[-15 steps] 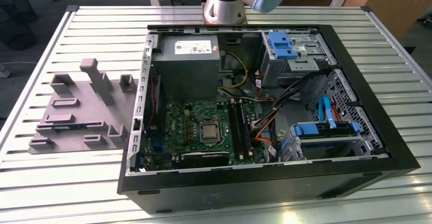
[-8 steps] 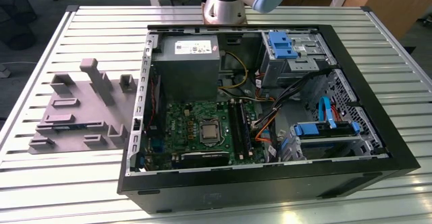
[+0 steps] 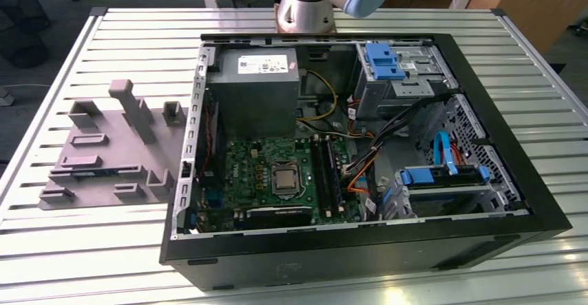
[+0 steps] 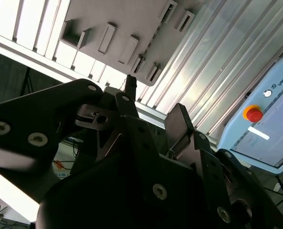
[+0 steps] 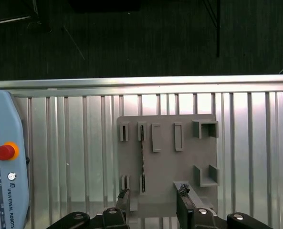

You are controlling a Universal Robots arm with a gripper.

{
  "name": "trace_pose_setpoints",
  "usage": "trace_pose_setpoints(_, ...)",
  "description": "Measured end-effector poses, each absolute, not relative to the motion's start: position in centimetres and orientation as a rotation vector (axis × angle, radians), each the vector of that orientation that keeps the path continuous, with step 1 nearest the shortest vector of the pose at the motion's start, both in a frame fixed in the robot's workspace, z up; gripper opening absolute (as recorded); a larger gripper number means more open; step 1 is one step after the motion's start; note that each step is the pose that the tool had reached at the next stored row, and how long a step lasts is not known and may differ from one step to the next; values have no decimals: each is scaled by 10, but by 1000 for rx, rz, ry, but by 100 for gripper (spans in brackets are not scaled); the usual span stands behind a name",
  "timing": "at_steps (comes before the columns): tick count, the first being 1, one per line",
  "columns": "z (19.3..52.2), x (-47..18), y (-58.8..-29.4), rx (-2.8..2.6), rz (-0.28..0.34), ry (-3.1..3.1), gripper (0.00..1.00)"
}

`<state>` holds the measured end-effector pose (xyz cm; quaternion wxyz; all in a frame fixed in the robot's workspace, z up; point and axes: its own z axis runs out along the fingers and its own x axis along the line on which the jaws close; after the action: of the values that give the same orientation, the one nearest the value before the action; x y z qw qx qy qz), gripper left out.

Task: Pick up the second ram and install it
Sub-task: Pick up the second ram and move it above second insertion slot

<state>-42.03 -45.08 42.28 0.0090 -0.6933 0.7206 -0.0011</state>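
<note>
The second ram (image 5: 142, 157) is standing on edge in the slots near one side of the grey holder plate (image 5: 167, 191), on the tabletop (image 3: 110, 36) beside the PC case (image 3: 368, 250). My gripper (image 5: 153, 194) hangs above the plate, fingers spread and empty, well clear of the stick.

**Open gripper over the grey holder plate, ram still in its slot**

The grey holder plate (image 5: 167, 164) lies mid-frame on the slatted metal table (image 5: 74, 143). The second ram (image 5: 142, 160) stands on edge in it, a thin dark line running between small holder blocks. At the frame's edge the gripper (image 5: 153, 196) is spread wide and empty, its tips over one edge of the plate. A pale blue teach pendant (image 5: 5, 191) with a red button (image 5: 5, 151) lies beside the plate.
</note>
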Motion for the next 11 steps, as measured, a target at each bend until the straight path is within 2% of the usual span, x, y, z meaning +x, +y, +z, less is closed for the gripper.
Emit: trace_pose_setpoints(11,421,-420,-451,-2165,-3,2251,52)
